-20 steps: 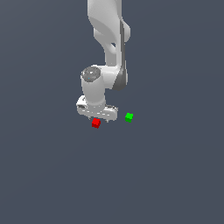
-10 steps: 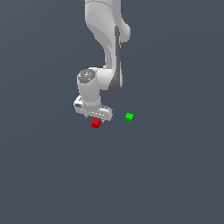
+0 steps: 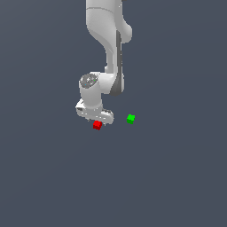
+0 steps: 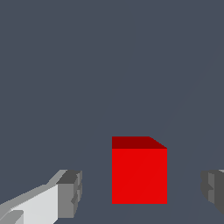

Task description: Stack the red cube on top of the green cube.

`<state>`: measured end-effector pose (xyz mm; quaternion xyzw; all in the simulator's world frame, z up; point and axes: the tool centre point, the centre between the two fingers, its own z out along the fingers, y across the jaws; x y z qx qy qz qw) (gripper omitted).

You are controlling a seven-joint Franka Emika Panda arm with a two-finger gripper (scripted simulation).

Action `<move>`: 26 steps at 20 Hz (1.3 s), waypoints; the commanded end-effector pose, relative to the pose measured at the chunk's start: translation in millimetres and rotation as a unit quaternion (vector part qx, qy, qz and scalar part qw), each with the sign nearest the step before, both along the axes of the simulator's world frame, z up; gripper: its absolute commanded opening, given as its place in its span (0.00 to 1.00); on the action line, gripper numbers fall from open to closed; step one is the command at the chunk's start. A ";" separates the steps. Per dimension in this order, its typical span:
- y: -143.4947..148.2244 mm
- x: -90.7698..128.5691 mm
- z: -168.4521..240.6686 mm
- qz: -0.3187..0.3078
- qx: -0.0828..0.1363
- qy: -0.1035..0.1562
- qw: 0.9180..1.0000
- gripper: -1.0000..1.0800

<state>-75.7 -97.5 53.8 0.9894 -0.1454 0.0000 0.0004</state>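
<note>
Pincer fingers stand apart, straddling the red cube without touching it. That cube sits on the desk, near the green cube. Nothing is grasped or stacked yet; gripping, lifting and placing all remain.
</note>
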 end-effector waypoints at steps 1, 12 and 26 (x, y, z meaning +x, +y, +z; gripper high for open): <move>-0.1 -0.9 -12.1 0.000 0.000 0.000 1.000 0.96; -0.1 -0.3 -34.0 -0.001 0.000 0.000 1.000 0.00; 0.1 -0.7 -26.8 -0.001 0.001 0.000 1.000 0.00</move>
